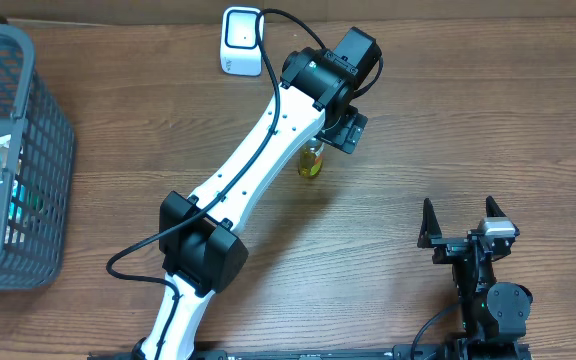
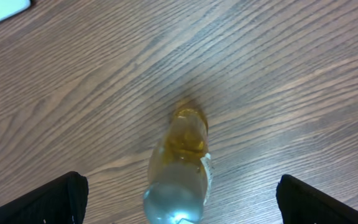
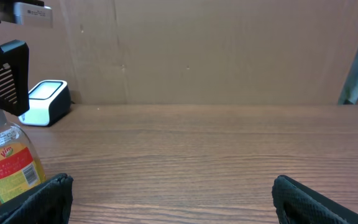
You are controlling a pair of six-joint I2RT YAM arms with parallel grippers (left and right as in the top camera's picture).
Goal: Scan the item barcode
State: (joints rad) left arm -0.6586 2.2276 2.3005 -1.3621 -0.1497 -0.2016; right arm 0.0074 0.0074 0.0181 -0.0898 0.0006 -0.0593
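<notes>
A small clear bottle (image 1: 311, 160) of yellow liquid with a red and yellow label stands upright on the wooden table, near the middle. My left gripper (image 1: 334, 126) hangs right over it, open. In the left wrist view the bottle's cap (image 2: 173, 202) shows between the two wide-spread fingers (image 2: 51, 200), and neither finger touches it. The white barcode scanner (image 1: 241, 40) sits at the table's far edge. In the right wrist view the bottle (image 3: 8, 165) is at the left, with the scanner (image 3: 45, 102) behind it. My right gripper (image 1: 465, 227) rests open at the near right, holding nothing.
A grey plastic basket (image 1: 43, 150) with packaged items stands at the left edge of the table. A brown cardboard wall (image 3: 216, 50) closes off the far side. The left arm's black cable loops over the table near the scanner.
</notes>
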